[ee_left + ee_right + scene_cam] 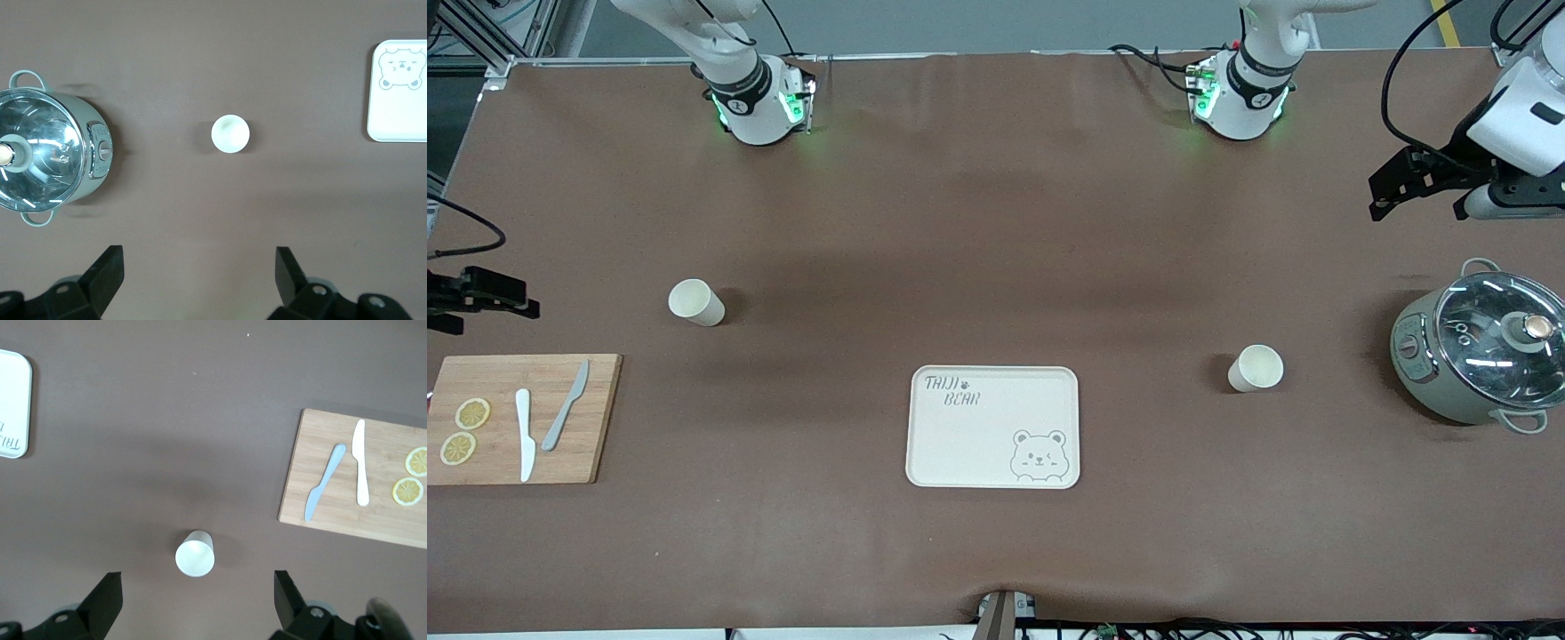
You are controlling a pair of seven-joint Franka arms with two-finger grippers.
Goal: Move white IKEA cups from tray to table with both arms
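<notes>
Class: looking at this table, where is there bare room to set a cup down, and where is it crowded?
Bare: the tray carries nothing, and brown cloth lies open between it and each white cup. Crowded: the cutting board holds two knives and lemon slices; the pot fills the left arm's end.

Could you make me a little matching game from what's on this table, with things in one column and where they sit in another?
Things:
1. cream rectangular tray with a bear drawing
2. two yellow lemon slices
3. grey-green pot with a glass lid
4. small cream-white tapered cup

Places:
A. at the left arm's end of the table
B. on the wooden cutting board, beside two knives
C. mid-table, nearer the front camera than both cups
D. upright on the brown table, toward the right arm's end

Pairs: 1-C, 2-B, 3-A, 4-D
</notes>
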